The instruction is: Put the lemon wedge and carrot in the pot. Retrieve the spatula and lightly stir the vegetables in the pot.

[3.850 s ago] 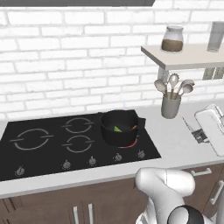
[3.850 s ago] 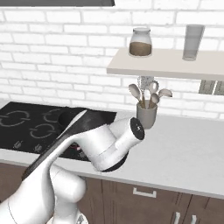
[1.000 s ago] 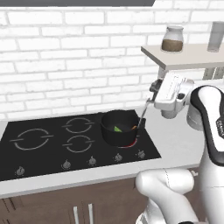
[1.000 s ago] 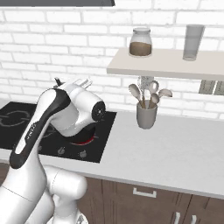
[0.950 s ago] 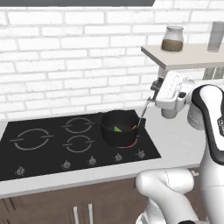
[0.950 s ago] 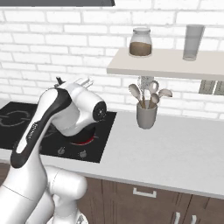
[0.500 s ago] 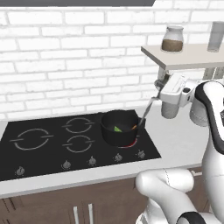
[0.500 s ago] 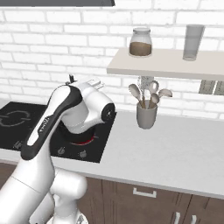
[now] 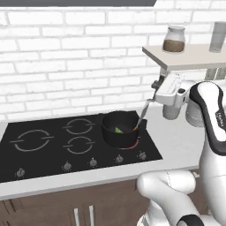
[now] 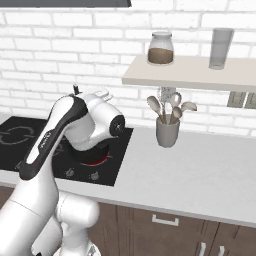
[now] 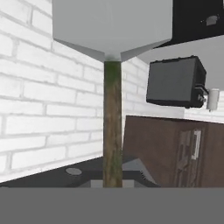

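The black pot stands on the hob's front right ring. Inside it lie the yellow-green lemon wedge and, by the right wall, a small orange bit that is the carrot. My gripper hangs above and to the right of the pot, shut on the spatula. The spatula slants down to the left, and its lower end sits inside the pot beside the carrot. In the hand view the spatula runs straight up the middle to its broad grey blade. In the right base view my arm hides the pot.
A grey utensil cup with several spoons stands on the counter right of the black hob. Above it a wall shelf carries a jar and a glass. The ring under the pot glows red.
A few seconds ago the arm was low by the utensil cup; now it holds the spatula in the pot. Over the last second the hand and spatula shifted only slightly.
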{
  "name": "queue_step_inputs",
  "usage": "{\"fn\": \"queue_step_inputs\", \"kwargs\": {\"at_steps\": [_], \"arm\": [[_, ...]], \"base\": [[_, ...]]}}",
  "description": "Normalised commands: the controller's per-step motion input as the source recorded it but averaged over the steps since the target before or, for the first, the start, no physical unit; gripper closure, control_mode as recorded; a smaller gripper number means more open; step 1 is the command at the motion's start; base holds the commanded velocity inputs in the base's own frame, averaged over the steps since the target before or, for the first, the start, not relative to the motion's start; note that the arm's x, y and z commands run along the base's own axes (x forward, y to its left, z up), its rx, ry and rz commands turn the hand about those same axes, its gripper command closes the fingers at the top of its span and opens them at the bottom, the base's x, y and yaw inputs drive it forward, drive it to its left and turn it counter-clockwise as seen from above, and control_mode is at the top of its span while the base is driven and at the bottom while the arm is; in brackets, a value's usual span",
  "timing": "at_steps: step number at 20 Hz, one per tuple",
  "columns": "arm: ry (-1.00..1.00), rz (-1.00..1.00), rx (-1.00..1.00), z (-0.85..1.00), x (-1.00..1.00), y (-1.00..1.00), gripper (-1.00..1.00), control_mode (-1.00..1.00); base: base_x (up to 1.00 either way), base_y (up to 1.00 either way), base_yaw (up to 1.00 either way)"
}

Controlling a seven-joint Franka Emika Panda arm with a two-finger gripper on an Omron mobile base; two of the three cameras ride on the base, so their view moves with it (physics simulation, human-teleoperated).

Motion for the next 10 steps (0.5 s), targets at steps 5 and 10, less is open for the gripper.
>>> {"fn": "queue_step_inputs", "kwargs": {"at_steps": [5, 10], "arm": [[0.0, 0.0, 0.0, -0.3, 0.5, 0.32, 1.0, -1.0], [0.0, 0.0, 0.0, -0.18, 0.22, 0.18, 1.0, -1.0]], "base": [[0.0, 0.0, 0.0], [0.0, 0.0, 0.0]]}}
